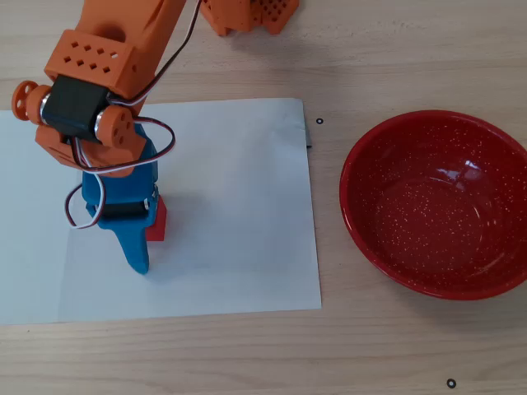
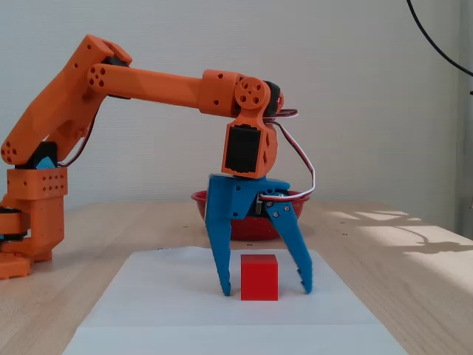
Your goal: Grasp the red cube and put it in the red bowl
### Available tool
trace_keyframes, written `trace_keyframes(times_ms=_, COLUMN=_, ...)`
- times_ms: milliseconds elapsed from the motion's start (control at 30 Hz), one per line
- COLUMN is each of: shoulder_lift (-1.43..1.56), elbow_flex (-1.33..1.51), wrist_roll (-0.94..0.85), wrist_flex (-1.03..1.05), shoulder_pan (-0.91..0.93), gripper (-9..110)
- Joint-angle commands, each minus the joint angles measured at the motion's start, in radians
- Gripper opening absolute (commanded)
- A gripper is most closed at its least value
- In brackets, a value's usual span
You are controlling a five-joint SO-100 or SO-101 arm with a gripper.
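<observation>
The red cube (image 1: 159, 220) rests on a white paper sheet (image 1: 239, 206), mostly covered by the arm in the overhead view. From the side, in the fixed view, the red cube (image 2: 259, 276) sits between the two blue fingers of my gripper (image 2: 265, 290), which is lowered around it and open, with a small gap on each side. The left finger (image 2: 220, 251) stands close to the cube; the right finger (image 2: 295, 251) is a little farther off. My gripper (image 1: 140, 239) points down at the sheet. The red bowl (image 1: 349, 169) stands empty at the right; in the fixed view the red bowl (image 2: 198, 197) is behind the gripper.
The orange arm base (image 2: 33, 214) stands at the left in the fixed view, and its foot (image 1: 247, 12) shows at the top of the overhead view. Bare wooden table (image 1: 329, 346) surrounds the sheet. Small black marks (image 1: 319, 122) dot the wood.
</observation>
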Motion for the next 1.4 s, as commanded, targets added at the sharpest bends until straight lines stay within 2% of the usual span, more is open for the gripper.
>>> trace_keyframes(times_ms=0, shoulder_lift=0.046, elbow_flex=-0.114, wrist_roll=0.028, wrist_flex=0.025, shoulder_pan=0.015, gripper=35)
trace_keyframes(times_ms=200, shoulder_lift=0.054, elbow_flex=-0.114, wrist_roll=0.041, wrist_flex=0.051, shoulder_pan=0.011, gripper=24)
trace_keyframes(times_ms=433, shoulder_lift=0.061, elbow_flex=-0.124, wrist_roll=0.043, wrist_flex=0.071, shoulder_pan=0.008, gripper=0)
trace_keyframes(times_ms=967, shoulder_lift=0.146, elbow_flex=-0.414, wrist_roll=-0.038, wrist_flex=0.336, shoulder_pan=0.040, gripper=0)
trace_keyframes(times_ms=1367, shoulder_lift=0.413, elbow_flex=-0.325, wrist_roll=-0.110, wrist_flex=0.367, shoulder_pan=0.192, gripper=0)
